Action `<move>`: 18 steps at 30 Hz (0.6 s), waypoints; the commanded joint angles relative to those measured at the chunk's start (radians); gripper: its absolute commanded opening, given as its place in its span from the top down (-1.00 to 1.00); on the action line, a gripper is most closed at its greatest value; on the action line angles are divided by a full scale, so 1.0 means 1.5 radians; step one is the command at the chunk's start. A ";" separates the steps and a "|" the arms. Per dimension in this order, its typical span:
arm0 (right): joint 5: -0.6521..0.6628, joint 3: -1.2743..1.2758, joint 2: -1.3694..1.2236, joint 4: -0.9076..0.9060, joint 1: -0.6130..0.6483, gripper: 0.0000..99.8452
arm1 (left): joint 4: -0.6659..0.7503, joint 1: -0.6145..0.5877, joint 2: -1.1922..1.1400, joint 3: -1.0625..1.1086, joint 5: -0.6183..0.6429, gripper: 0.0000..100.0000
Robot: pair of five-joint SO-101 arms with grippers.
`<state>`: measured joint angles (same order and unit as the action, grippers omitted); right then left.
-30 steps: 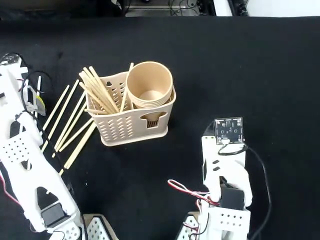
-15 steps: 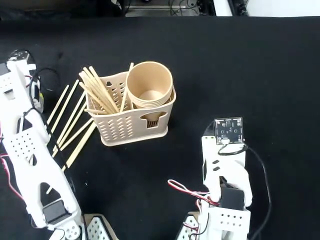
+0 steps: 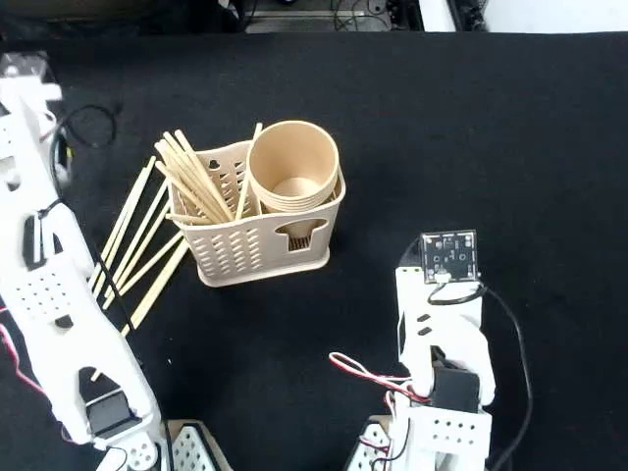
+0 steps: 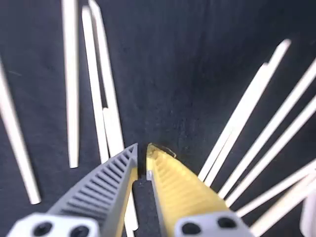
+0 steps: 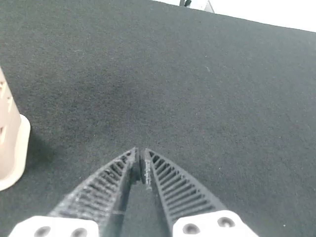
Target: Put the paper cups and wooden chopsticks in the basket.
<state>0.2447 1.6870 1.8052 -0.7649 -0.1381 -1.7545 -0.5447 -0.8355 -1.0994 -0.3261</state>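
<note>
Left gripper [image 4: 142, 148] has slid toward the table's [image 3: 491, 147] far-left corner, closed and empty over loose chopsticks [image 4: 106, 98]; right gripper [image 5: 140, 152] sits closed, empty.

Beige basket [image 3: 245, 253] (perforated), black table [image 3: 491, 128]

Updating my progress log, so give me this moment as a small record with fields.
basket: beige perforated plastic basket, upright on black table
cups: stacked tan paper cups, inside basket
chopsticks stowed: wooden chopsticks leaning in basket beside cups
chopsticks remaining: loose wooden chopsticks on table beside basket
left gripper: shut, above loose chopsticks
right gripper: shut, over bare table
</note>
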 commanded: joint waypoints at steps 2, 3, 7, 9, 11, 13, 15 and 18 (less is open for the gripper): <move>0.000 -0.003 0.043 0.006 0.003 0.96 | -0.005 0.011 0.168 -0.003 0.017 0.94; 0.000 -0.003 0.043 0.006 0.003 0.96 | -0.005 0.008 0.190 -0.002 0.031 0.94; 0.000 -0.003 0.043 0.006 0.003 0.96 | -0.005 0.004 0.273 0.052 0.049 0.94; 0.000 -0.003 0.043 0.006 0.003 0.96 | -0.003 0.006 0.302 0.100 0.048 0.94; 0.000 -0.003 0.043 0.006 0.003 0.96 | 0.000 0.005 0.304 0.147 0.046 0.94; 0.000 -0.003 0.043 0.006 0.003 0.96 | 0.017 -0.009 0.288 0.190 0.021 0.90; 0.000 -0.003 0.043 0.006 0.003 0.96 | 0.048 -0.032 0.261 0.225 0.007 0.75; 0.000 -0.003 0.043 0.006 0.003 0.96 | 0.122 -0.079 0.199 0.254 0.003 0.54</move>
<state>0.2447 1.6870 1.8052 -0.7649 -0.1381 -1.6916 -0.5769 -0.4749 -0.7587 -0.3030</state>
